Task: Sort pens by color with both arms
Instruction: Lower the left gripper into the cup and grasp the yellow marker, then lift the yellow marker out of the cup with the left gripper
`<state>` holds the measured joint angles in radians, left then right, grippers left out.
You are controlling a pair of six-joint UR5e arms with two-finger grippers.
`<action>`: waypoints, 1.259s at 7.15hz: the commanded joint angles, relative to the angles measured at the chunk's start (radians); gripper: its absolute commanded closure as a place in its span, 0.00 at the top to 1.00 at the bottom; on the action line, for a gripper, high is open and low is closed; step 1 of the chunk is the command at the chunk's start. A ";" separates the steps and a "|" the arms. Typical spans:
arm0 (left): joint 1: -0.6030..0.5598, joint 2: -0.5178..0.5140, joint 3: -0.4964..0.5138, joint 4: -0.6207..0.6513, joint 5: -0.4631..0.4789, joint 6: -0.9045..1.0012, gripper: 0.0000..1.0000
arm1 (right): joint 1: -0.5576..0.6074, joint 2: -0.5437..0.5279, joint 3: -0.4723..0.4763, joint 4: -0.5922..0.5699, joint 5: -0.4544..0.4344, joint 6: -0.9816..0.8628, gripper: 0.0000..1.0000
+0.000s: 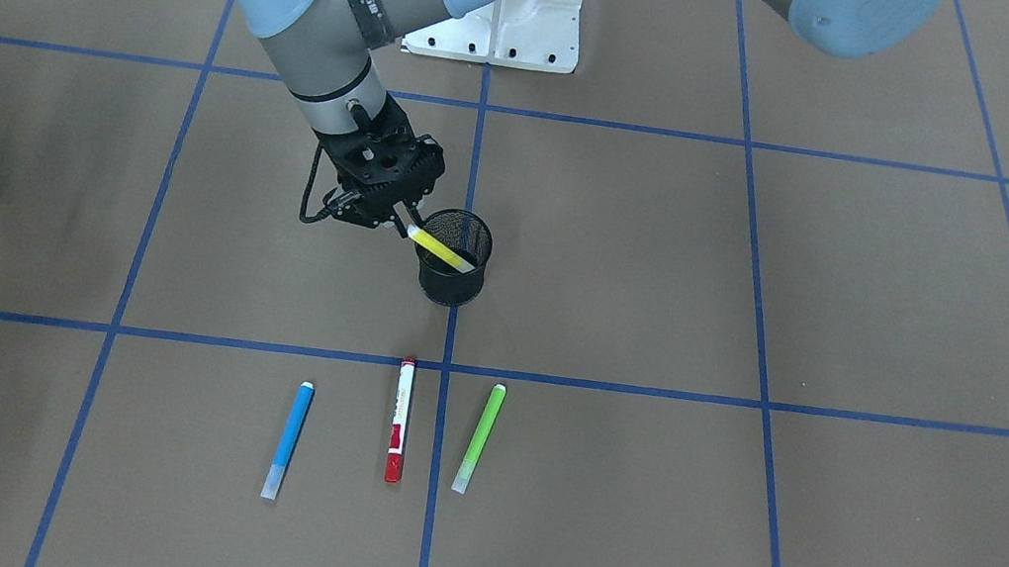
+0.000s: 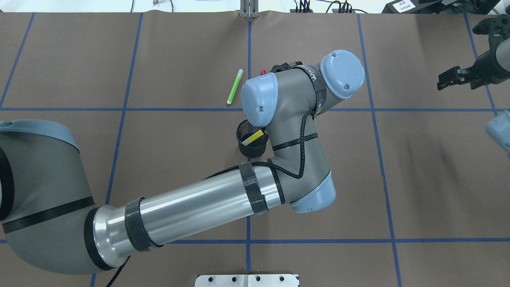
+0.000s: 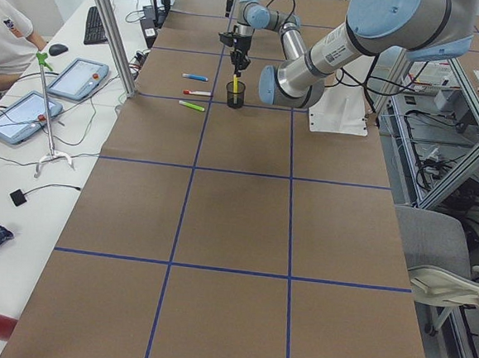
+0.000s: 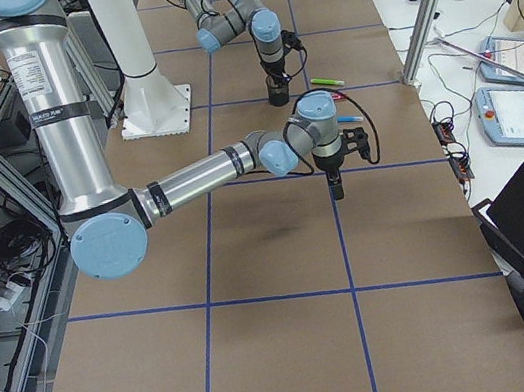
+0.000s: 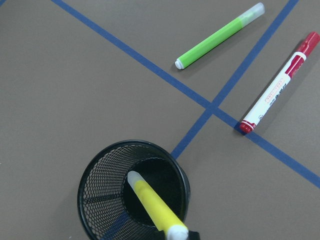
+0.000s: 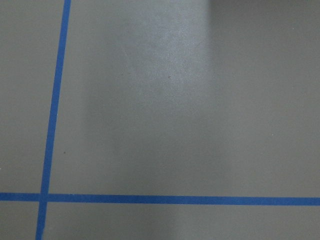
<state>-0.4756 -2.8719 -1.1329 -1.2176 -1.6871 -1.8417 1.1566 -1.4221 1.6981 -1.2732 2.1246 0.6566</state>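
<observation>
A: Desk (image 1: 861, 307) layout?
B: Left arm (image 2: 191, 207) reaches across, hiding the blue highlighter (image 1: 288, 439) and most of the red marker (image 1: 400, 420) overhead. Left jaws grip the yellow highlighter (image 1: 441, 251), lower end inside the mesh cup (image 1: 449, 287).
A: Right jaws?
B: Empty, above the table; cannot tell whether open or closed.

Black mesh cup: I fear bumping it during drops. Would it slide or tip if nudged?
Likely light: the black mesh cup is open wire, so a nudge may slide it on the smooth table cover. Tipping seems possible: the yellow highlighter, held slanted inside by the left gripper, could lever its rim.
</observation>
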 commanded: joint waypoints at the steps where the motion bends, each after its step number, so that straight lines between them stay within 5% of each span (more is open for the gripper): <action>1: -0.006 0.000 -0.120 0.099 0.000 0.040 0.00 | 0.000 0.000 0.001 0.000 0.000 0.000 0.98; 4: -0.070 0.084 -0.433 0.155 0.006 0.122 0.00 | 0.000 0.000 0.002 0.002 0.000 0.002 0.98; 6: -0.141 0.109 -0.484 0.120 0.045 0.325 0.00 | 0.000 0.000 0.003 0.003 0.000 0.002 0.98; 8: -0.147 0.333 -0.499 -0.377 0.189 0.442 0.00 | -0.002 0.011 0.002 0.003 -0.020 0.000 0.98; 9: -0.173 0.373 -0.487 -0.490 0.207 0.541 0.00 | 0.000 0.014 0.003 0.003 -0.026 0.000 0.98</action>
<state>-0.6258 -2.5880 -1.6251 -1.4962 -1.5298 -1.4070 1.1560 -1.4129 1.7007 -1.2702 2.1070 0.6568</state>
